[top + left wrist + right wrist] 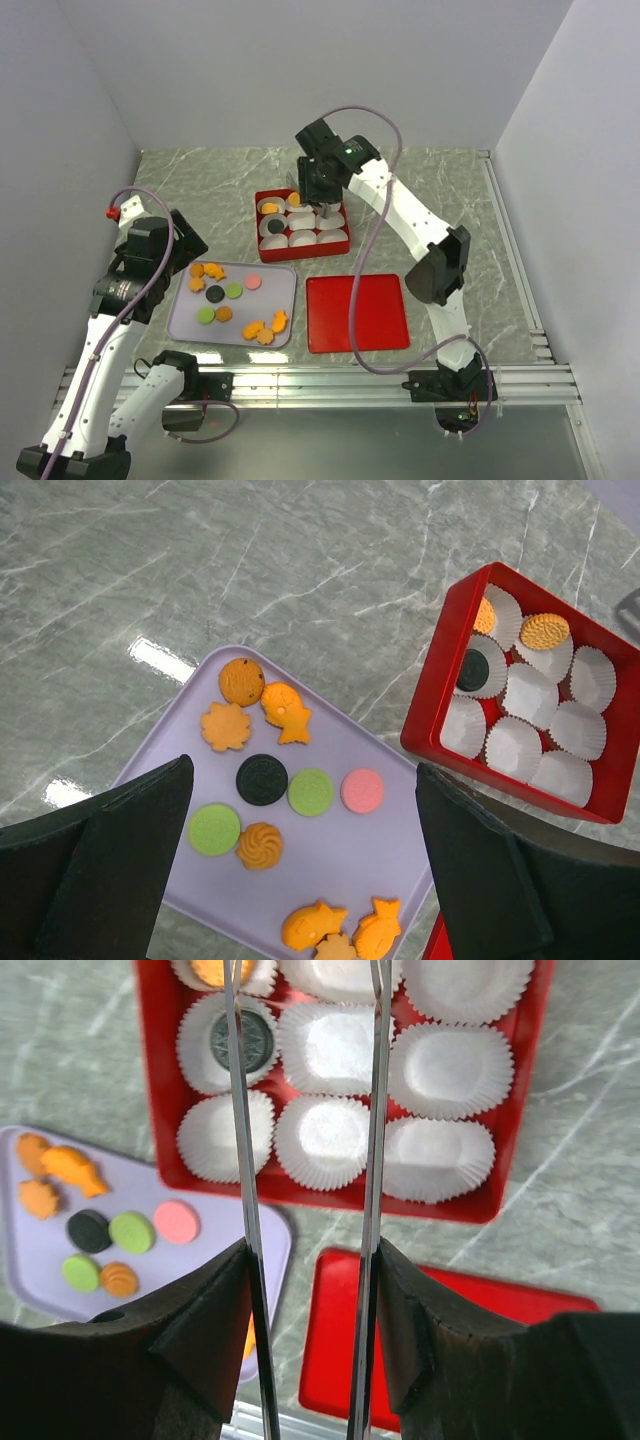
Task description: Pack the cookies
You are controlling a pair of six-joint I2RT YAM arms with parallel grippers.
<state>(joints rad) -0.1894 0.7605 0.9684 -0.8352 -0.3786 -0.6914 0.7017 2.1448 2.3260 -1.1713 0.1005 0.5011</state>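
Right gripper [321, 207]: is it holding anything?

No. Its two thin fingers stand a narrow gap apart with nothing between them. They point down at the red box [158, 1110] directly beneath, lined up, I judge, over the white paper cups [325, 1140]. Three cups just left of those fingers hold cookies [255, 1042]: two orange, one black.

And the left gripper [305, 775]?

Spread wide and empty, it hangs above the lilac tray [335, 865]. The unpacked cookies lie loose right under and between its fingers, likely so I can choose one.

Anything else?

A red lid [357, 312] lies flat on the worktop [150, 560], on the near side of my right gripper. It is off, I think, because most cups are unfilled.
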